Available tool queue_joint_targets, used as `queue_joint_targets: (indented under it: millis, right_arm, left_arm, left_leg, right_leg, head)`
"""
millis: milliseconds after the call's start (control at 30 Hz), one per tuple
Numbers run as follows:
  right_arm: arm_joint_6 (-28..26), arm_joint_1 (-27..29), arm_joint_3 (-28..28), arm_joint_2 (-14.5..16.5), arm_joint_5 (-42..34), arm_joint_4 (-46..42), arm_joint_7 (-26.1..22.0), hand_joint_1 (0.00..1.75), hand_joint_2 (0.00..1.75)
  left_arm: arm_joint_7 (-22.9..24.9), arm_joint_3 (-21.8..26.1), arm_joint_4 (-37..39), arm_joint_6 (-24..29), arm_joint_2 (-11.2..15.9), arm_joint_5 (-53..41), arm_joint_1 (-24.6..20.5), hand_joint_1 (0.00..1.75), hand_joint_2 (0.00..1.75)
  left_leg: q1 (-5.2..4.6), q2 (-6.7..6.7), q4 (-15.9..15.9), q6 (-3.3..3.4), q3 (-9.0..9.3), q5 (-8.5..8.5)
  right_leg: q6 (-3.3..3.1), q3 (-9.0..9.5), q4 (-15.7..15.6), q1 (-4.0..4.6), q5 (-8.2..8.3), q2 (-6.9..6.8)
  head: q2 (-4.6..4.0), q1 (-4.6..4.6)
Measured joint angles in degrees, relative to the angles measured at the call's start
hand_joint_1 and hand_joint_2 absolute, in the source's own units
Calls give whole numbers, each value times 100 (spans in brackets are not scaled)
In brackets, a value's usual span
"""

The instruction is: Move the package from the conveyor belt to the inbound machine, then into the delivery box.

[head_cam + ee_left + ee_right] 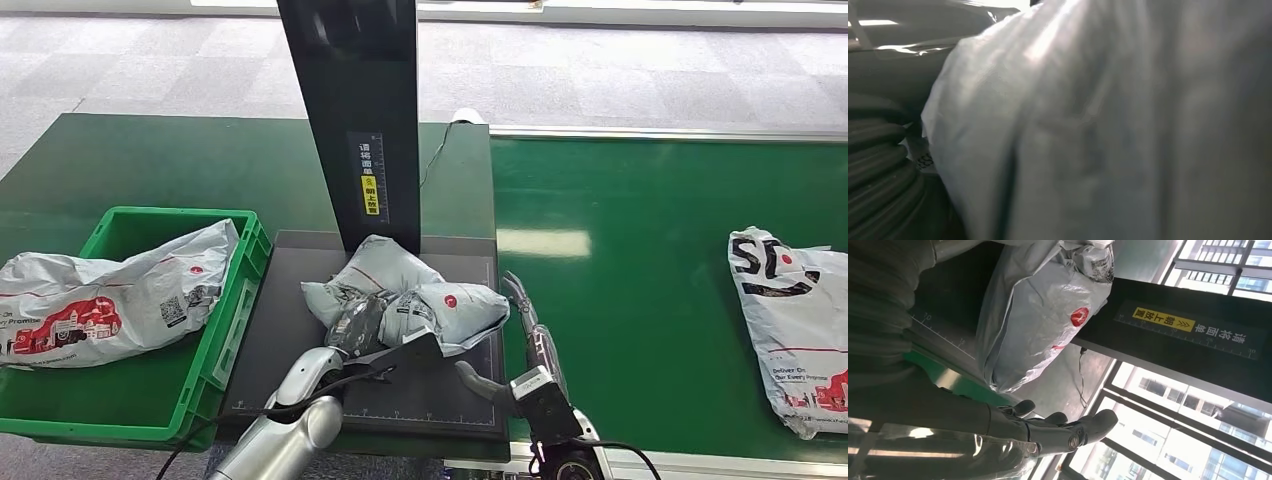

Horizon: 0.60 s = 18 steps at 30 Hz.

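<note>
Grey package (405, 295) on dark scanner platform (290, 300) of inbound machine, at foot of black upright column (355, 110). Left hand (352, 330) pressed against package's 7 o'clock side; grasp cannot be told, fingers hidden. Right hand (525, 330) at package's 3 o'clock, apart from it, fingers extended and spread, holding nothing. Green delivery box (235, 320) at platform's 9 o'clock holds second bag (110, 295). Third bag (795, 320) on conveyor belt (640, 250), at 3 o'clock, well apart.
</note>
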Motion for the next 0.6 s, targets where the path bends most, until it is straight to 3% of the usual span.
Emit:
queue_joint_targets:
  millis: [267, 400, 600]
  right_arm:
    - [31, 16, -51, 3, 0, 0, -41, 0, 175]
    - [42, 34, -73, 13, -10, 0, -75, 0, 175]
    - [35, 110, -144, -17, -183, -12, -203, 0, 175]
  left_arm:
    - [-1018, 0, -276, 936, 83, 343, 209, 175, 175]
    - [-1310, 0, -506, 1263, 128, 476, 314, 175, 175]
    - [-2568, 35, -1241, 3107, 223, 717, 683, 175, 175]
  left_leg:
    - [0, 0, 1, 0, -26, 0]
    - [0, 2, 1, 0, -37, 0]
    - [0, 3, 1, 0, -51, 0]
  right_leg:
    - [0, -30, 1, 0, 0, 1]
    - [0, -41, 1, 0, 0, 1]
    - [0, -54, 1, 1, -1, 2]
  head:
    - [0, 0]
    - [0, 0]
    - [0, 1]
